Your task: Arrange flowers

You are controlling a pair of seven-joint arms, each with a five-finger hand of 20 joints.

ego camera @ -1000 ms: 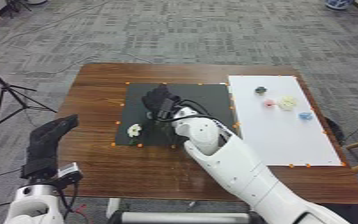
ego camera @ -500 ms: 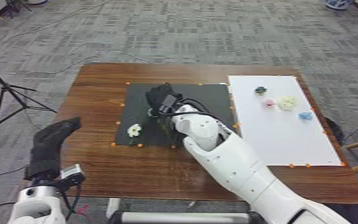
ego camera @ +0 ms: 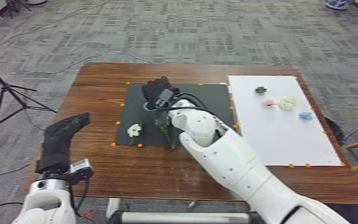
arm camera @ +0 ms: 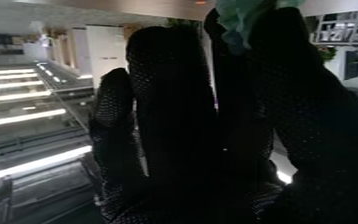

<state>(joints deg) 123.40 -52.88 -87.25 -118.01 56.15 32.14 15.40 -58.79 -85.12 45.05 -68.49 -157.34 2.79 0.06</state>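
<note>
And here's the near side: brown, streaky-grained wood on the table [ego camera: 122,175]. Nearer than the black mat [ego camera: 213,94] and off to its left, there's the left hand [ego camera: 60,135], black fabric, fingers relaxed and open. On the mat's near left part sits the white flower [ego camera: 135,130], petals spread, and beside it a thin green sprig [ego camera: 163,125]. Small orange markers [ego camera: 141,145] dot the mat's rim.

Right of the mat, a smooth white board [ego camera: 286,145], long and straight-edged, carries the blue flower [ego camera: 306,115], ruffled and rounded. Over the mat's far left part, here's the right hand [ego camera: 160,95], and look, a teal flower [arm camera: 236,22] with soft, folded petals pinched at its fingertips, the glove a fine perforated mesh! Back on the board: pink flower [ego camera: 270,103] just beside the fuller cream flower [ego camera: 287,103], then the compact dark green flower [ego camera: 261,90]. Beyond the mat, patterned gray carpet [ego camera: 184,35].
</note>
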